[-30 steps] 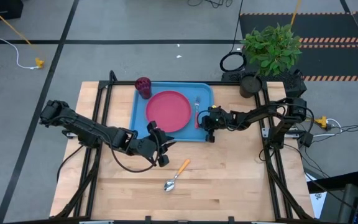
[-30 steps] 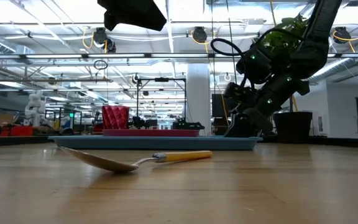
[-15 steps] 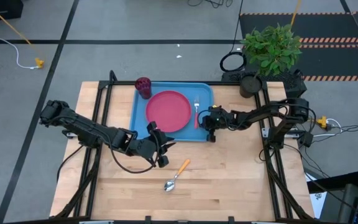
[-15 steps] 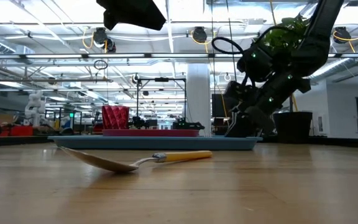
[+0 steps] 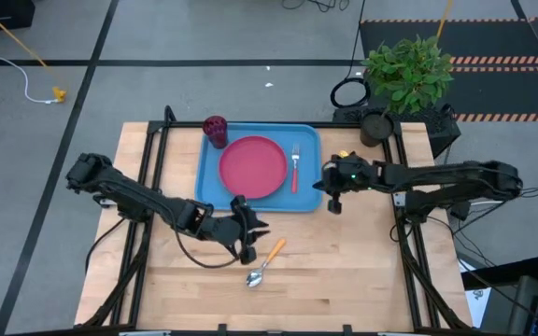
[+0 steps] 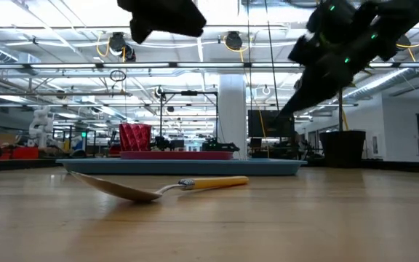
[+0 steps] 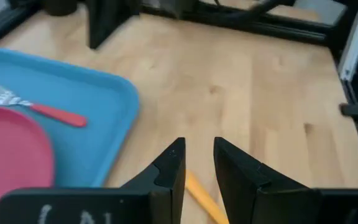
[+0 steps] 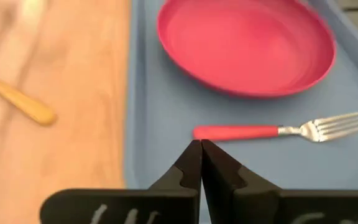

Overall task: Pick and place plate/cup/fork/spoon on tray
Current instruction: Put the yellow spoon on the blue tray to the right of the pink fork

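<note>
Fork released on tray; right end effector retracted, closed empty. Left end effector, fingers apart, now beside spoon.

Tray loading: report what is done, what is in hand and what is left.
Done: the plate, the cup and the fork sit on the tray. In hand: nothing is held; the left gripper, jaws open, hangs close to the spoon; the right gripper, shut and empty, is beside the tray. Left: the spoon lies on the table.
</note>
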`<state>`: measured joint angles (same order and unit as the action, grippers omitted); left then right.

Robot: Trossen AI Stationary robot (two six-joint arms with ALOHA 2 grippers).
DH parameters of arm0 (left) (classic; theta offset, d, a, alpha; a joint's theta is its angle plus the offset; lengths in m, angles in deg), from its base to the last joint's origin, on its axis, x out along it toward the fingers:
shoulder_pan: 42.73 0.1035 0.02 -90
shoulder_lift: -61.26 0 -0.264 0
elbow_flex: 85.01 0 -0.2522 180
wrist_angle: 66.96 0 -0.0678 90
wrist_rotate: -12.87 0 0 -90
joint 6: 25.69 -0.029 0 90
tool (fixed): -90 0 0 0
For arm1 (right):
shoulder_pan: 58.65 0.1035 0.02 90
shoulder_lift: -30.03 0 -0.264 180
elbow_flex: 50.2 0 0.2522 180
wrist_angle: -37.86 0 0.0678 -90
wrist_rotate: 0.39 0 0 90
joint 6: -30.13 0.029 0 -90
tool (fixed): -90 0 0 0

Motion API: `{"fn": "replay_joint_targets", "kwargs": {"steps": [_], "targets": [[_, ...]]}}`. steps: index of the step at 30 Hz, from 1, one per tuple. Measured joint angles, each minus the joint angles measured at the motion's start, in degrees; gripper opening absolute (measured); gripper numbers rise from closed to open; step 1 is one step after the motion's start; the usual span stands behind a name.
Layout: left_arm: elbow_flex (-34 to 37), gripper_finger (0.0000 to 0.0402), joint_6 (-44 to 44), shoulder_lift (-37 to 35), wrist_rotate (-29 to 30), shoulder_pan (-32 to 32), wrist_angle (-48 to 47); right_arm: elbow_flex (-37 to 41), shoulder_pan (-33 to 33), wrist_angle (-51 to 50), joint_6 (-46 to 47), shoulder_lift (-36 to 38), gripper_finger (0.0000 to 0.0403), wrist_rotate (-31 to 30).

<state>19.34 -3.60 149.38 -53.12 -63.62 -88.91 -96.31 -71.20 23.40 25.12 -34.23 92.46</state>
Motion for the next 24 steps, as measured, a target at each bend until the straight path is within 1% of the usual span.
{"fn": "replay_joint_targets", "kwargs": {"steps": [2,5,10,11,13,15,17,19,21,24], "targets": [[-2.21,0.0086,-0.38,2.89,-1.67,-0.08,1.79,-0.01,0.70,-2.45,1.38,3.86,0.0000,-0.03],[-5.83,0.0085,0.91,6.76,-2.61,-0.96,-2.24,-0.02,1.89,-3.86,3.78,8.33,0.0001,-0.03],[-11.68,0.0086,4.53,14.95,-3.08,-3.47,-4.56,-0.05,3.68,-7.03,6.05,13.14,0.0008,-0.10],[-12.65,0.0086,5.33,16.59,-3.20,-3.88,-4.58,0.01,3.90,-7.90,6.00,13.30,0.0010,-0.45],[-13.62,0.0085,7.46,19.20,-3.43,-4.86,-9.14,-0.02,4.50,-8.20,6.10,13.42,0.0013,-2.47],[-14.92,0.0086,9.80,22.01,-4.39,-5.13,-10.79,0.02,4.94,-9.56,6.24,13.28,0.0016,-4.69],[-14.95,0.0086,12.17,23.15,-4.43,-5.28,-16.37,0.02,5.46,-8.87,6.07,12.52,0.0019,-5.55],[-15.34,0.0089,15.68,24.55,-4.28,-5.28,-17.41,-0.01,5.85,-9.67,6.01,12.21,0.0023,-5.92],[-15.10,0.0101,18.93,25.34,-4.36,-5.58,-21.21,0.00,6.35,-8.62,5.99,11.05,0.0026,-5.81],[-15.08,0.0134,22.31,26.24,-4.28,-6.52,-21.29,0.26,6.98,-8.56,5.87,9.82,0.0030,-5.83]]}}
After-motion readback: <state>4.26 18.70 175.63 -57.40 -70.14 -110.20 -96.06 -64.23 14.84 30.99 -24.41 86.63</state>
